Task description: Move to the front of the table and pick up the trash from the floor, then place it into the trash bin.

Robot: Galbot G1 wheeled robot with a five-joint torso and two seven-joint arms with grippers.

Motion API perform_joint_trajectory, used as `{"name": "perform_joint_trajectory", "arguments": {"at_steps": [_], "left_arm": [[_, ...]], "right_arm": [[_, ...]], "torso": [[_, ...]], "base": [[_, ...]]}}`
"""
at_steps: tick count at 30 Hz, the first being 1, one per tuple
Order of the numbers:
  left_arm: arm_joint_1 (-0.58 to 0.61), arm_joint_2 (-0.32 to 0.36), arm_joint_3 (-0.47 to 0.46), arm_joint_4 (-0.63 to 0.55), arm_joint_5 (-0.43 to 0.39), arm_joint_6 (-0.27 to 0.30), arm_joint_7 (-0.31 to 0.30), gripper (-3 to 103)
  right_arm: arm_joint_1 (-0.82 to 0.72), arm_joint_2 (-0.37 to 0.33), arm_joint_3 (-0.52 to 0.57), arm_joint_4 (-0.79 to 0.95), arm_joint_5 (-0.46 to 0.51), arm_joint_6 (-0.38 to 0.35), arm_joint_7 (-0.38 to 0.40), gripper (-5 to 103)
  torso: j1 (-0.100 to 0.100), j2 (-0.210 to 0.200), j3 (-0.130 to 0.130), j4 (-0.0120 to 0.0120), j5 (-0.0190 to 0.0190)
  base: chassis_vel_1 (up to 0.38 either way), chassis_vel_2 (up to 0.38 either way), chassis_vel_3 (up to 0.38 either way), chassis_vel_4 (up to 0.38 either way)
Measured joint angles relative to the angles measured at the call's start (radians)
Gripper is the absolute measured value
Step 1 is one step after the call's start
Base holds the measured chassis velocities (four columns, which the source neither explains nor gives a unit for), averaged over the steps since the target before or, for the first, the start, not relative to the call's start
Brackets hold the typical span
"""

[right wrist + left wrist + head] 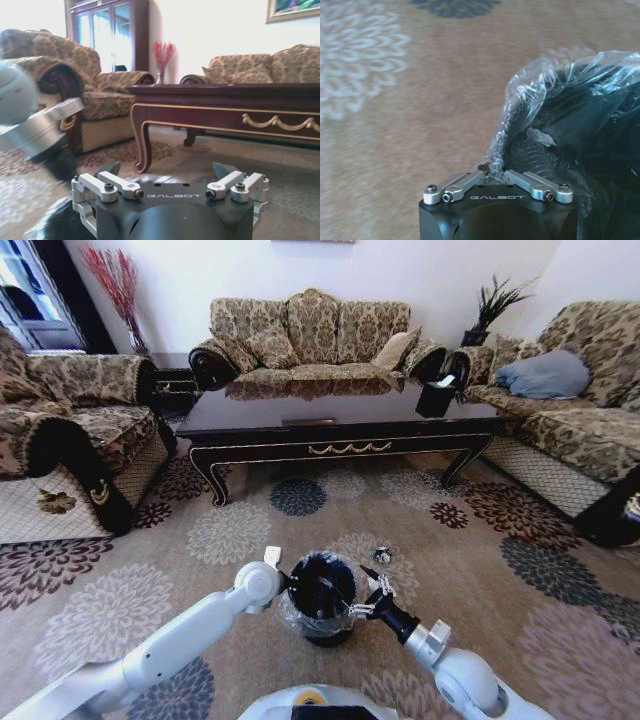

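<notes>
The small black trash bin point(322, 612) with its clear liner stands on the carpet just in front of me. My left gripper point(292, 585) is at the bin's left rim and is shut. In the left wrist view its fingertips point(492, 173) press against the liner's crumpled edge point(520, 95); I cannot tell if they pinch it. My right gripper point(369, 593) hangs open and empty at the bin's right rim point(167, 170). A small shiny piece of trash point(382, 555) lies on the carpet just beyond the bin. The long dark table point(340, 425) stands farther ahead.
Patterned sofas surround the table: one behind it point(310, 335), one on the left point(70, 430), one on the right point(570, 410). A black box point(435, 398) sits on the table's right end. Open flowered carpet point(230, 530) lies between bin and table.
</notes>
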Motion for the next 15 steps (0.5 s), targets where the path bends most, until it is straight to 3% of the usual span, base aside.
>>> {"name": "perform_joint_trajectory", "arguments": {"at_steps": [5, 9, 15], "left_arm": [[0.094, 0.036, -0.135, -0.008, 0.021, 0.000, 0.028, 0], [0.204, 0.058, -0.257, -0.001, 0.087, 0.000, 0.087, 0], [0.333, 0.106, -0.361, -0.029, 0.163, 0.000, 0.145, 0]], "right_arm": [[0.071, 0.003, 0.003, -0.042, 0.052, -0.015, 0.031, 100], [0.129, 0.009, 0.008, -0.111, 0.087, -0.021, 0.025, 100], [0.185, 0.022, -0.006, -0.230, 0.092, -0.021, 0.021, 100]], "torso": [[0.000, 0.000, 0.000, 0.0003, 0.0000], [0.000, 0.000, 0.000, 0.0003, -0.0001], [0.000, 0.000, 0.000, 0.0002, 0.0001]], "base": [[0.000, 0.000, 0.000, 0.000], [0.000, 0.000, 0.000, 0.000], [0.000, 0.000, 0.000, 0.000]]}}
